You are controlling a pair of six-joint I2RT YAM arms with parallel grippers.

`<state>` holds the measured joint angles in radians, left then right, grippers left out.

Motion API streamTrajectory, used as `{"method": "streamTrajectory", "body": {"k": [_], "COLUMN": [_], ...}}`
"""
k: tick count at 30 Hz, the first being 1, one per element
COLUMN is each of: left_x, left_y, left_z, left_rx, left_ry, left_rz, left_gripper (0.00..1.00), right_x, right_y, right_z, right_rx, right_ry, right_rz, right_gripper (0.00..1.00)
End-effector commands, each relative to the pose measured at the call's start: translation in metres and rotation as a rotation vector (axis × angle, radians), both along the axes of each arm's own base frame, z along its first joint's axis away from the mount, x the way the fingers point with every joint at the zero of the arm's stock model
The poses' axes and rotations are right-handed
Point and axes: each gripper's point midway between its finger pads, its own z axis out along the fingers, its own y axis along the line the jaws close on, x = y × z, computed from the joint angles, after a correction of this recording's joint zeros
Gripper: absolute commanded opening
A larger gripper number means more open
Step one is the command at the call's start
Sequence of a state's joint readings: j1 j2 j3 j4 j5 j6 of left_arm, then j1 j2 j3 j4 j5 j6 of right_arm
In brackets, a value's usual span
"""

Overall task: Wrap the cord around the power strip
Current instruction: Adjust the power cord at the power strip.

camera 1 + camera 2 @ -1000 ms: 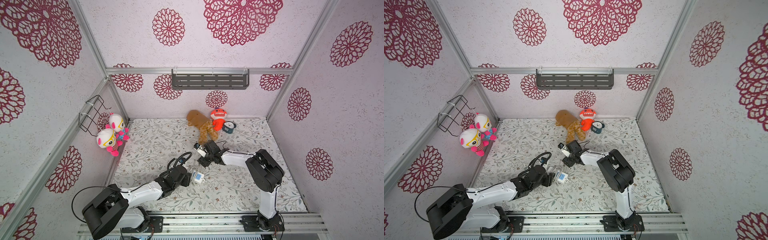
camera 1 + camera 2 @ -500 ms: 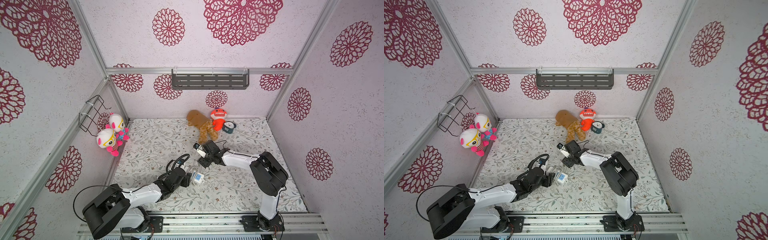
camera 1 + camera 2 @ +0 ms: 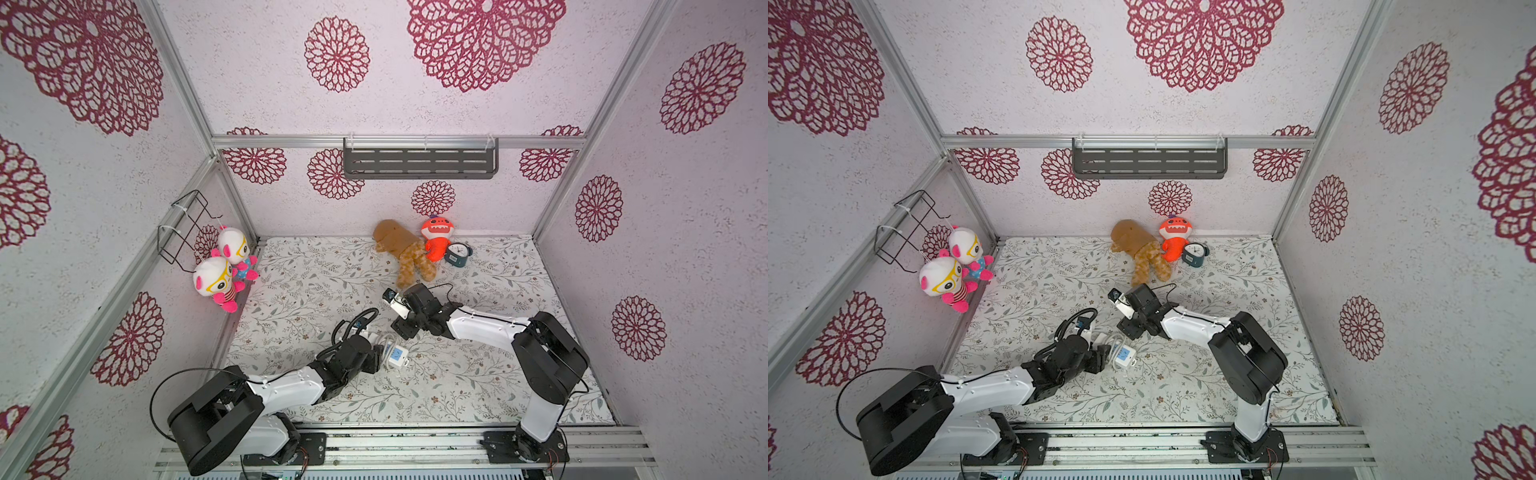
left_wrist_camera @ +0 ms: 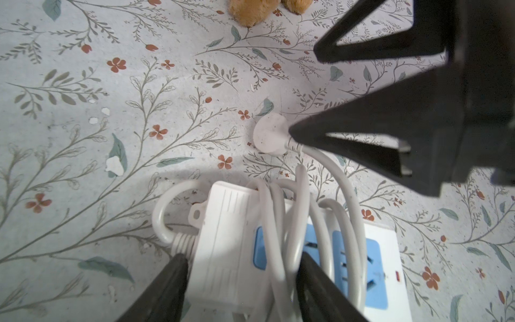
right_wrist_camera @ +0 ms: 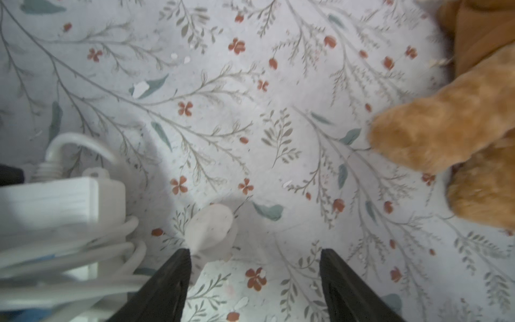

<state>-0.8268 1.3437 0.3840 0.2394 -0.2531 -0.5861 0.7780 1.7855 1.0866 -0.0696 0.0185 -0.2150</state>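
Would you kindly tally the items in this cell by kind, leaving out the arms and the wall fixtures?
Plush toys: 4 (two white-and-pink dolls, brown plush, orange plush)
Alarm clock: 1
Power strip with its cord: 1
Total: 6

I see a brown plush (image 3: pixel 405 253), orange shark plush (image 3: pixel 435 239) and blue alarm clock (image 3: pixel 457 254) along my worktop's (image 3: pixel 478 374) back edge, and 2 pink-and-white dolls (image 3: pixel 216 282) at its left edge.
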Motion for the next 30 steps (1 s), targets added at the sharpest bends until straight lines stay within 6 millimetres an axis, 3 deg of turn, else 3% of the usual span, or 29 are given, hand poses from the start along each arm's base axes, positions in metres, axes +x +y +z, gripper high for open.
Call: {"method": "streamTrajectory", "body": {"k": [1, 6, 20, 27, 30], "left_x": [-0.035, -0.036, -0.034, -0.026, -0.022], "left_y": [0.036, 0.035, 0.036, 0.034, 0.035], "left_z": [-0.054, -0.055, -0.050, -0.027, -0.014], "left_rx": [0.186, 0.186, 0.198, 0.191, 0.185], "left_ry": [0.174, 0.179, 0.162, 0.109, 0.074], "left_rz": [0.008, 0.008, 0.014, 0.025, 0.030], "left_gripper": [0.64, 0.64, 0.64, 0.66, 0.67], "right_x": [-0.003, -0.008, -0.026, -0.017, -0.015], "right_y": [0.003, -0.008, -0.008, -0.008, -0.004], "right_z": [0.002, -0.012, -0.042, 0.002, 0.011], "right_rx": [0.049, 0.079, 0.095, 0.109, 0.122], "right_ry": [0.017, 0.027, 0.008, -0.100, -0.108], "right_rz": [-0.026, -0.094, -0.118, -0.116, -0.106], "right_gripper": [0.76, 0.76, 0.75, 0.79, 0.80]}}
